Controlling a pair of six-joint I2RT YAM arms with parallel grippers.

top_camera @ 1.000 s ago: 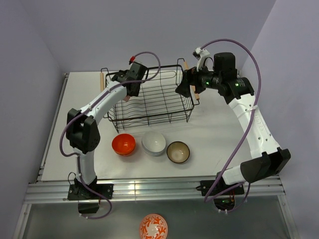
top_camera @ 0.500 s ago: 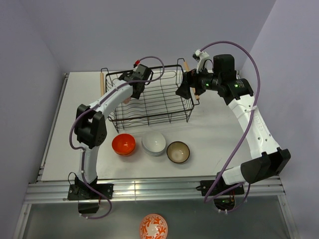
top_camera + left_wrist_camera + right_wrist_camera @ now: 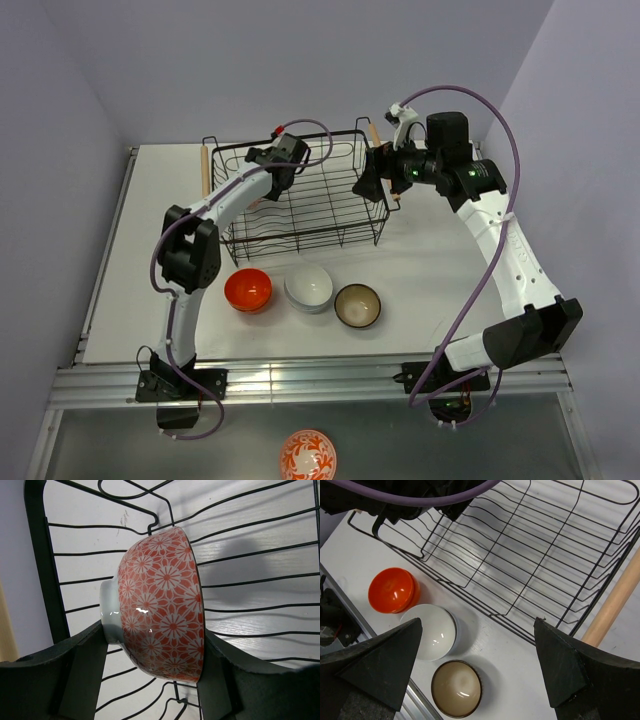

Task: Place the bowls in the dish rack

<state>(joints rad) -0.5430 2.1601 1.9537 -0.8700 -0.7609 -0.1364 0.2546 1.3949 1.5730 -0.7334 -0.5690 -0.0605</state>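
My left gripper (image 3: 280,162) is over the back left part of the black wire dish rack (image 3: 300,243). In the left wrist view it (image 3: 152,630) is shut on an orange-and-white flower-patterned bowl (image 3: 165,600), held on edge above the rack's wires (image 3: 250,585). Three bowls stand in a row on the table in front of the rack: a glossy orange one (image 3: 248,289), a white one (image 3: 309,287) and a dark one with a tan inside (image 3: 357,305). My right gripper (image 3: 368,178) is open and empty by the rack's right end, above the table (image 3: 479,625).
The rack has a wooden rod handle at its right end (image 3: 383,165) and its left end (image 3: 205,168). A second orange-and-white patterned bowl (image 3: 308,455) lies below the table's front rail. Walls close in the table at the back and the sides.
My left arm has moved lower and tilted over the rack with the patterned bowl in its grip. The right arm has barely moved.
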